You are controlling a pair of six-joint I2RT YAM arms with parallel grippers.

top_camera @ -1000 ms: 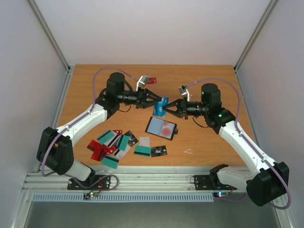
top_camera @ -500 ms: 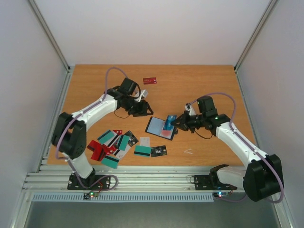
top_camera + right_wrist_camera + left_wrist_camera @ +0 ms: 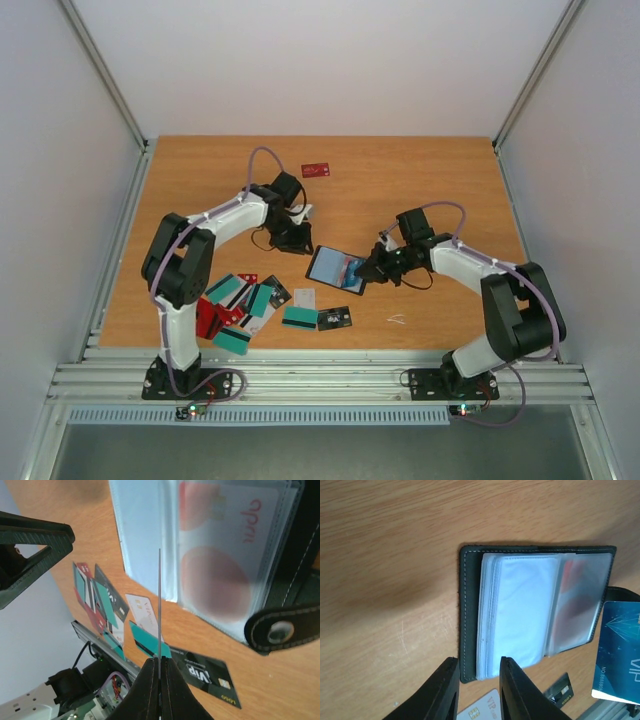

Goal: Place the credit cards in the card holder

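The card holder (image 3: pixel 328 266) lies open on the table, black outside with clear sleeves (image 3: pixel 530 605), one showing a red card (image 3: pixel 220 575). My right gripper (image 3: pixel 374 268) is shut on a blue credit card (image 3: pixel 352 267), which stands on edge over the holder's right half. The right wrist view shows that card edge-on (image 3: pixel 159 605) between the closed jaws of the right gripper (image 3: pixel 160 666). My left gripper (image 3: pixel 299 241) is open and empty at the holder's upper left end, and in its wrist view the left gripper (image 3: pixel 477 690) frames the black cover (image 3: pixel 469 620). Several more credit cards (image 3: pixel 240 303) lie at the front left.
A red card (image 3: pixel 316 170) lies alone at the back. A teal card (image 3: pixel 298 317), a black VIP card (image 3: pixel 335 318) and a white card (image 3: pixel 304 297) lie just in front of the holder. The holder's snap strap (image 3: pixel 280 627) sticks out on the right.
The left gripper has moved away from the blue card and down to the holder's end. The right gripper has carried the card down to the open holder.
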